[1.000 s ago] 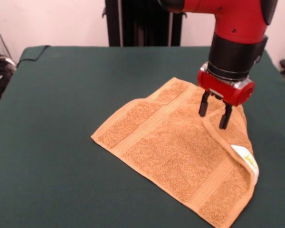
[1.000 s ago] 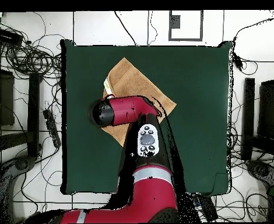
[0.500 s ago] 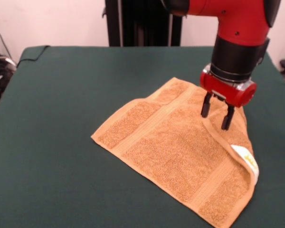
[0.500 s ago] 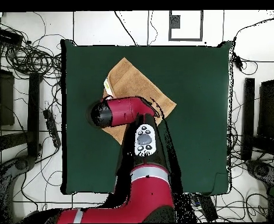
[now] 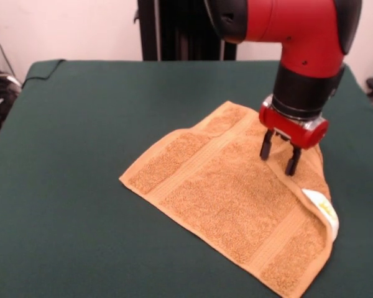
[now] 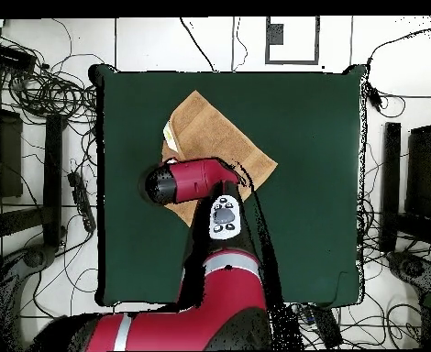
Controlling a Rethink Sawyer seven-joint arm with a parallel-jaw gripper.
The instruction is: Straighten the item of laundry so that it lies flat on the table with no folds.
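The orange-tan terry towel [image 5: 227, 192] lies spread on the dark green table [image 5: 81, 143], right of the middle in the front view. Its right edge is folded over, with the white label [image 5: 323, 208] showing on the fold. My gripper [image 5: 278, 158] is open, fingers pointing down, tips just over the towel's far right part at the start of the folded strip. It holds nothing. In the overhead view the towel [image 6: 215, 137] shows as a diamond above my arm [image 6: 196, 179], which covers its lower part and the gripper.
The pedestal's black column [image 5: 186, 28] stands behind the table's far edge. Cables and equipment [image 6: 36, 87] lie on the floor around the table. A dark cable [image 5: 40, 71] lies on the table's far left corner.
My gripper has come down a little toward the towel and shifted slightly, staying open. The towel has not moved.
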